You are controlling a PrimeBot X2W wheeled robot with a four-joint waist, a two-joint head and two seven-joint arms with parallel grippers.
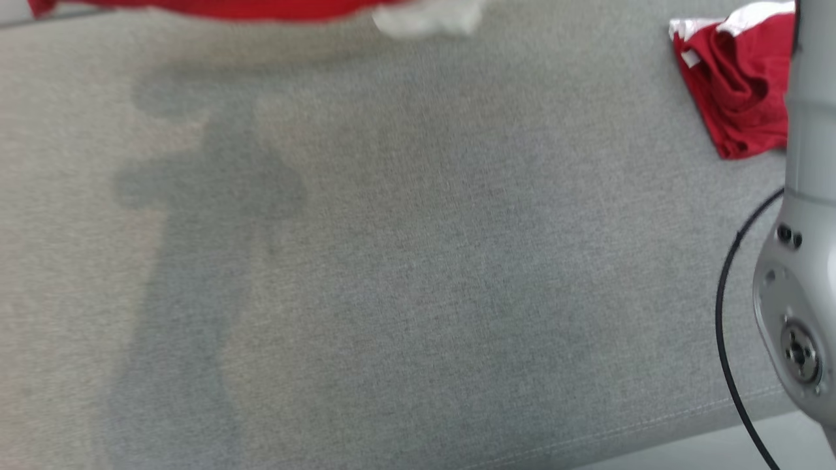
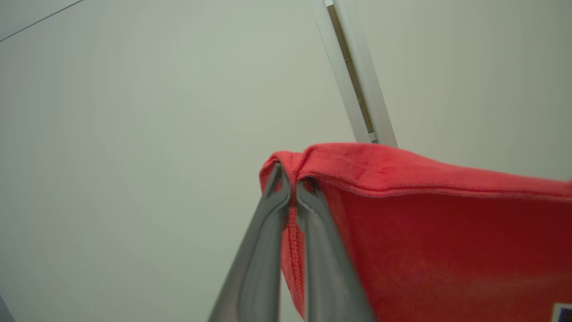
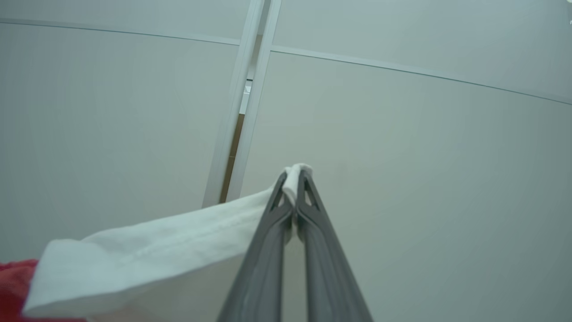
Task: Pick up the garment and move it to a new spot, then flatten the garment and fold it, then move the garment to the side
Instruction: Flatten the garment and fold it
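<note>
The left gripper (image 2: 292, 190) is pinched tight on a stitched corner of the red garment (image 2: 424, 223). The right gripper (image 3: 293, 185) is clamped on its white edge (image 3: 156, 255). The garment hangs stretched between the 2, over the far edge of the grey cloth surface (image 1: 418, 261). Another red-and-white garment (image 1: 738, 85) lies crumpled on that surface's far right.

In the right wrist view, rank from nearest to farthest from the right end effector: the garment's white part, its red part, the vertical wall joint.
1. white part, clamped in the right end effector.
2. red part, lower left corner.
3. vertical wall joint, behind, upper middle.
</note>
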